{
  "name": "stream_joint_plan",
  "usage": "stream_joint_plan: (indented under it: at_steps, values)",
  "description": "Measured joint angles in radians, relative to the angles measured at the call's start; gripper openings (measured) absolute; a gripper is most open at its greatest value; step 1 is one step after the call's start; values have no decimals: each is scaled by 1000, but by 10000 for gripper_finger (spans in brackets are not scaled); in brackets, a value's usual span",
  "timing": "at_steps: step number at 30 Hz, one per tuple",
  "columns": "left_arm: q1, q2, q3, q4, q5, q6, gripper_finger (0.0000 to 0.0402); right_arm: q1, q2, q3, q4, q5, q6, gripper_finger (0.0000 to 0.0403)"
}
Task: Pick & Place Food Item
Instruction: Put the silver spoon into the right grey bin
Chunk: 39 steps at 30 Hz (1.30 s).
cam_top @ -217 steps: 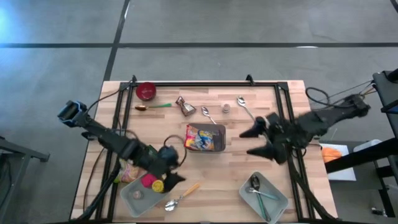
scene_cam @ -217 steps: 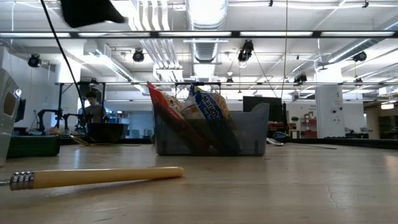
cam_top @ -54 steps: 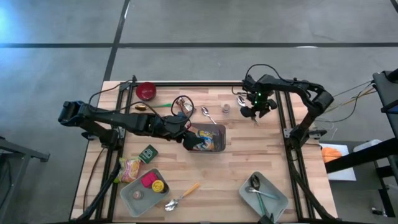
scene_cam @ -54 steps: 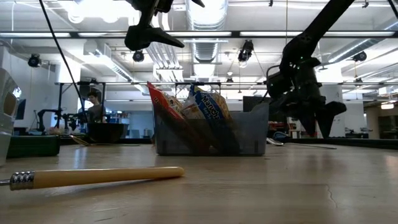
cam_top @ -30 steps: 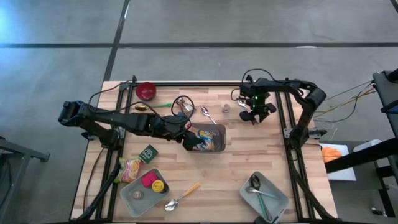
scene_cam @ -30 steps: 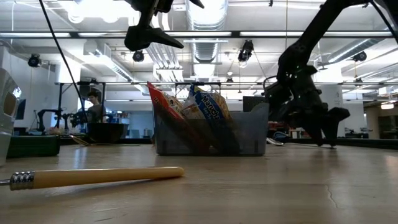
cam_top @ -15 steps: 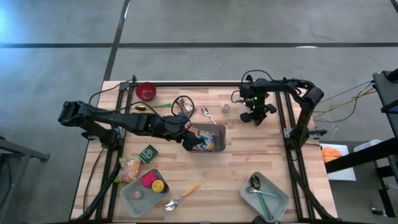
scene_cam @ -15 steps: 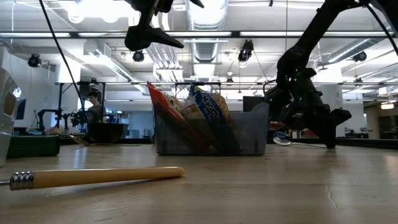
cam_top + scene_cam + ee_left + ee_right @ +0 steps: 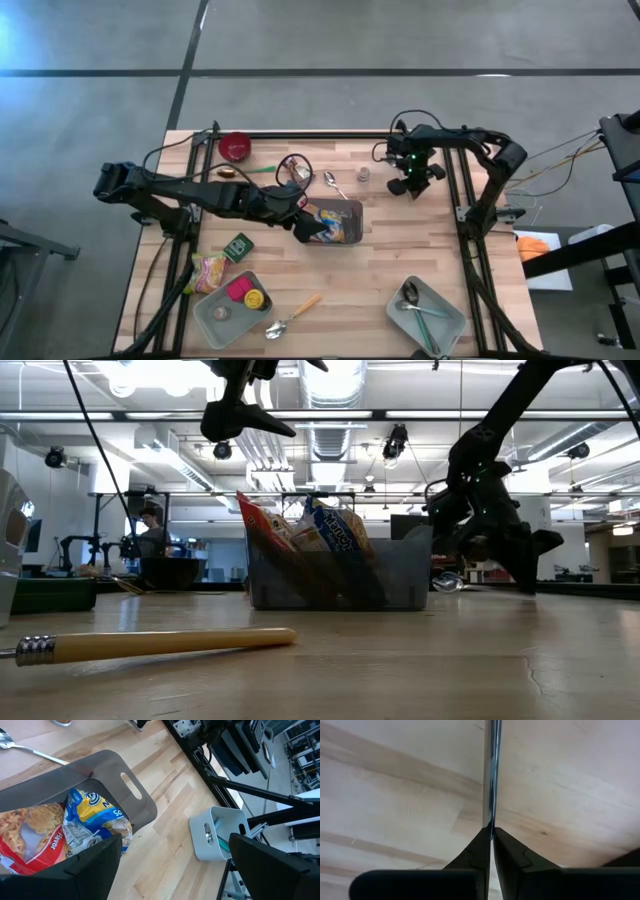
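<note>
My right pincer (image 9: 411,186) works near the far edge of the surface (image 9: 380,270), beside the right-hand rail; bare wood lies open between it and the grey bin (image 9: 345,222). That arm reaches in from the right, wrist bent downward. The right pincer is clamped tight on a spoon handle (image 9: 491,775) (the right wrist view shows the thin metal shaft pinched between the fingertips (image 9: 481,847); the overhead view hides it). My left pincer (image 9: 300,222) hangs over the bin's near-left rim, fingers spread wide, holding nothing. The snack packets (image 9: 65,832) sit inside the bin. The low view shows the packets standing upright.
</note>
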Motion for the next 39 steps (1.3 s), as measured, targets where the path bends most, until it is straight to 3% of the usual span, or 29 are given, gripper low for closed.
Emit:
stream_joint_plan:
  at_steps: [16, 24, 31, 34, 39]
  values:
    - [0, 0, 0, 0, 0, 8, 371, 0, -36, -33, -32, 18, -24, 17]
    - [0, 0, 0, 0, 0, 4, 371, 0, -42, 18, -3, 20, 53, 18]
    - [0, 0, 0, -1, 11, 4, 371, -13, -31, 32, 45, -36, 65, 21]
    - [0, 0, 0, -1, 12, 5, 371, -18, -10, 31, 38, -38, 65, 42]
    - [1, 0, 0, -1, 32, 5, 371, -18, 10, 31, 36, -33, 62, 109]
